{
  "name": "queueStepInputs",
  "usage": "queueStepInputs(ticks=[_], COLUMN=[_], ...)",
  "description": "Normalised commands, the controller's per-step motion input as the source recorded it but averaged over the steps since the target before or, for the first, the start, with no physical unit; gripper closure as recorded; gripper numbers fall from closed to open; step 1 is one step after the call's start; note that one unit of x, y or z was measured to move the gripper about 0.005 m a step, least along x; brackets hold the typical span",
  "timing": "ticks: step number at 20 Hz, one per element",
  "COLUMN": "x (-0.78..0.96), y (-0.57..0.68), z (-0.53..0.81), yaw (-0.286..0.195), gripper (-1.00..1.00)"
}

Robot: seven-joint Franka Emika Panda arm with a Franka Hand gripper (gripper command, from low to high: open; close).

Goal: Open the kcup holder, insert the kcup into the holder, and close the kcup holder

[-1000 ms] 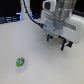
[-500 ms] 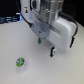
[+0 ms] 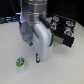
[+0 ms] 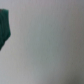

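Kcup [image 3: 19,62]: small white pod, green-and-blue foil lid, upright on pale tabletop [image 3: 10,42], toward the exterior view's lower left. Free-standing, untouched.

Kcup holder [image 3: 63,31]: black boxy unit at the exterior view's upper right, well apart from the kcup. Tray apparently slid out, round pods with reddish and dark lids visible in slots; vacant slot not confirmable at this resolution.

Arm [image 3: 36,20]: large silver-white body, occupying centre of exterior view, partly masking the holder's near side.

Gripper [image 3: 38,58]: dark tip low over tabletop, near the kcup on its right in the exterior view, apart from it. Claw condition: cannot tell whether spread or clenched; fingers too small and blurred. Nothing seen held.

Wrist view: pale blur with one dark greenish shape [image 4: 4,29] at the edge, possibly a finger or its shadow; identity uncertain. Kcup not visible there.

Stage, judged: holder likely open, pick of the kcup pending.

Hazards, judged:
- Light pod, small footprint: off-centre descent likely to tip or push it across the smooth surface.
- Finger landing on foil lid instead of straddling the cup: crushed or punctured lid.
- Weak pinch on tapered wall: slip during carry to the holder.
- Bulky arm close to extended tray: knock to tray or seated pods during transfer.
- Misaligned insertion: pod resting tilted on slot rim, jamming tray on closing.
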Motion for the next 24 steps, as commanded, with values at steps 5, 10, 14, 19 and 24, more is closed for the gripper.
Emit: queueStepInputs(ticks=[5,10,14,19,24], x=[0.2,0.33,0.39,0.31,0.21], y=[-0.55,-0.42,-0.27,-0.24,-0.1], z=[0.01,-0.03,-0.13,-0.16,-0.15], yaw=[-0.24,-0.242,-0.204,-0.166,-0.145], gripper=[-1.0,-1.0,-1.0,-1.0,-1.0])
